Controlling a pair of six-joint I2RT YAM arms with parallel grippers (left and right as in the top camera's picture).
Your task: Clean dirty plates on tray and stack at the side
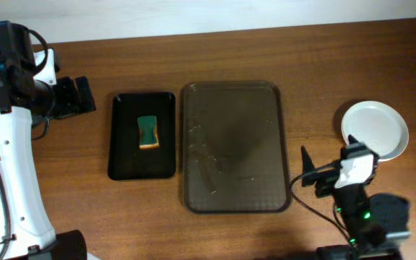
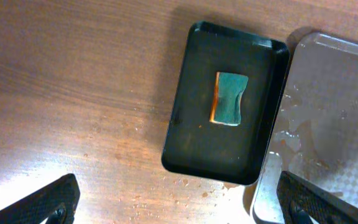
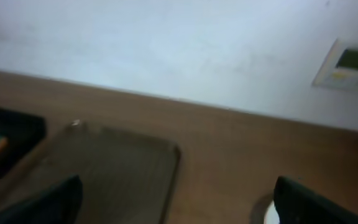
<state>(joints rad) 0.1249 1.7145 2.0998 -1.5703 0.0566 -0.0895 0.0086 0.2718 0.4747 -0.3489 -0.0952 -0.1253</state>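
The dark brown tray (image 1: 235, 146) lies in the middle of the table with no plate on it; its surface shows wet streaks. It also shows in the left wrist view (image 2: 334, 112) and the right wrist view (image 3: 110, 168). White plates (image 1: 375, 128) sit on the table to the right of the tray, seen from above as one round shape with no smear showing; how many are stacked I cannot tell. A sliver shows in the right wrist view (image 3: 270, 215). My right gripper (image 1: 310, 173) is open and empty between tray and plates. My left gripper (image 1: 81, 96) is open and empty at the far left.
A smaller black tray (image 1: 142, 155) stands left of the brown tray and holds a green and yellow sponge (image 1: 148, 131), also in the left wrist view (image 2: 230, 98). Water droplets lie on the wood near its corner. A wall with a small panel (image 3: 347, 65) is behind the table.
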